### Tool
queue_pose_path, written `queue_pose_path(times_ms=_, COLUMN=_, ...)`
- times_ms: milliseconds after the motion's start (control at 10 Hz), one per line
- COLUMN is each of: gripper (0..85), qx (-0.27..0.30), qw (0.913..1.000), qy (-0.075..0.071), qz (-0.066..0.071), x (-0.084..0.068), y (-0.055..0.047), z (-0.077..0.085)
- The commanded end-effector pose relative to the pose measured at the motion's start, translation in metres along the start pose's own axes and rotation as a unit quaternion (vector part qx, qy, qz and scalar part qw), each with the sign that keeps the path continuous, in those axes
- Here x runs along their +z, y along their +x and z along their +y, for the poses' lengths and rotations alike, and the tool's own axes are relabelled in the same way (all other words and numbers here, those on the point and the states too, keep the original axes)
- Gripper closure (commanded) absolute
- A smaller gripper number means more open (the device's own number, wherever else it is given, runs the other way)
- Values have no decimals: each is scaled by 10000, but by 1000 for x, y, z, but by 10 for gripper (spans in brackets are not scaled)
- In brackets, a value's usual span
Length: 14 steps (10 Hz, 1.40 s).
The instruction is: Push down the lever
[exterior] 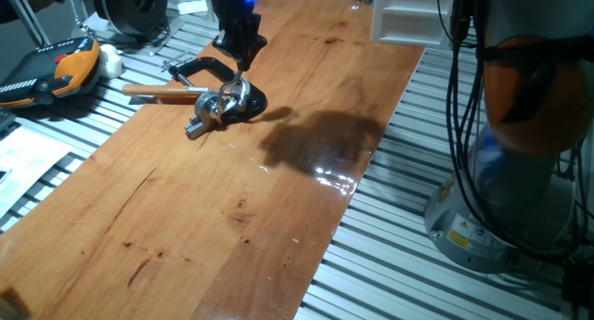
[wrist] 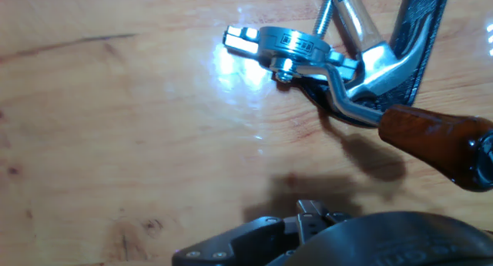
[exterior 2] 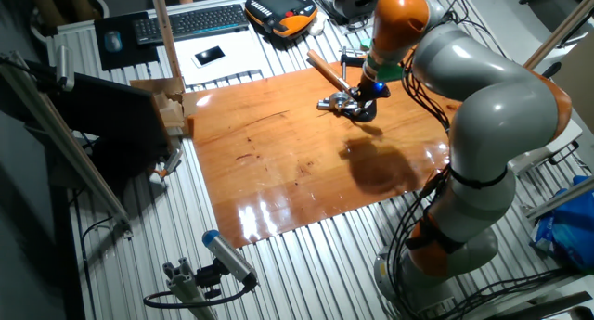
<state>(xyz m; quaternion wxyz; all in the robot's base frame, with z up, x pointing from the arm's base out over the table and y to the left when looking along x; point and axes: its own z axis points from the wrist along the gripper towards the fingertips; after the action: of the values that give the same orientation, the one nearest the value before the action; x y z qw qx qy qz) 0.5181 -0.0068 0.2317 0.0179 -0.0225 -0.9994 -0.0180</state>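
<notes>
Lever (wrist: 362, 81) under the gripper (exterior: 238, 68), fingers fully shut.
Stiff, slick metal on a hinge; likely best pressed at its reddish-brown knob (wrist: 435, 143).

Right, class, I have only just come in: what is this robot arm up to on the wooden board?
A KUKA arm has brought its tool right over the lever, a shiny rod with a reddish-brown knob hinged on a chrome-and-black base on the wooden board. The task is to push that lever down. Whether the tool touches the knob yet cannot be told. A wooden-handled tool and a black clamp lie just beyond.
</notes>
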Motion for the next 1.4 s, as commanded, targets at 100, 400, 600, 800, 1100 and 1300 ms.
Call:
queue_pose_path(times_ms=100, gripper=850, qx=40, qw=9996, qy=205, qz=-210, x=-3, y=1, z=-2)
queue_pose_path(times_ms=400, gripper=850, qx=47, qw=9990, qy=330, qz=-309, x=-13, y=-3, z=-16)
queue_pose_path(times_ms=600, gripper=850, qx=-154, qw=9987, qy=327, qz=-348, x=-17, y=-3, z=-28)
queue_pose_path(times_ms=800, gripper=850, qx=-225, qw=9985, qy=274, qz=-413, x=-20, y=-1, z=-44)
queue_pose_path(times_ms=1100, gripper=850, qx=-227, qw=9981, qy=295, qz=-491, x=-22, y=4, z=-62)
queue_pose_path(times_ms=1300, gripper=850, qx=-159, qw=9982, qy=252, qz=-530, x=-17, y=8, z=-72)
